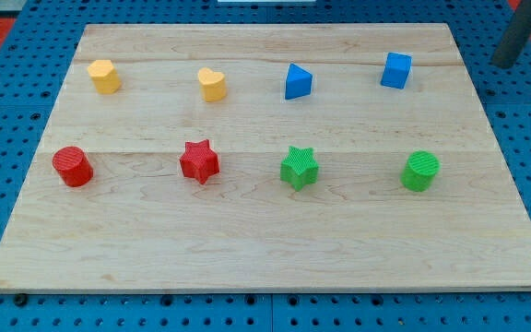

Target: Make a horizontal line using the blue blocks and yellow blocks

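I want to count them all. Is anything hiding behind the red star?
No. Behind the red star, toward the view's top, is bare board, then the yellow heart. Only the wood directly under the star is covered.

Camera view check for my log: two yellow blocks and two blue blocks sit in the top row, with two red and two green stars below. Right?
Not quite. The camera view shows one red star and one green star; the other red block and green block are cylinders. The top row is right.

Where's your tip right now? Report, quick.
My tip: off the board at the view's top right, right of the blue cube, touching no block.
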`<state>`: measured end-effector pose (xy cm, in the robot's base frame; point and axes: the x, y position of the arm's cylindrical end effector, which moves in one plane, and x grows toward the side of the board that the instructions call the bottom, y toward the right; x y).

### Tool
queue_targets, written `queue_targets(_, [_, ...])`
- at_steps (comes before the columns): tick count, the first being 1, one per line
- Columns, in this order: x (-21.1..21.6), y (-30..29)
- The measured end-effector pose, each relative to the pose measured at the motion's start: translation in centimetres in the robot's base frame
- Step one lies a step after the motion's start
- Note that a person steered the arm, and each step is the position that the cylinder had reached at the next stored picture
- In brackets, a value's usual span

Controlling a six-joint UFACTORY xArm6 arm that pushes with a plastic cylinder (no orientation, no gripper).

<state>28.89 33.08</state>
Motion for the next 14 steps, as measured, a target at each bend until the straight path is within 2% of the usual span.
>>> queue_targets(1, [0.0,-5.9])
queue_targets(3, [4.0,-18.3])
queue_targets(4, [2.9,-17.1])
queue_targets(5, [0.0,-14.5])
queue_targets(7, [-0.4,-21.8])
queue_targets(8, [1.1,-24.4])
queue_targets(9, [1.2,-23.5])
queue_targets(10, [0.9,-18.6])
queue_targets(11, [2.6,-15.3])
queue_targets(12, [7.1,-14.4])
queue_targets(13, [11.1,-16.4])
queue_targets(14, [11.5,-25.6])
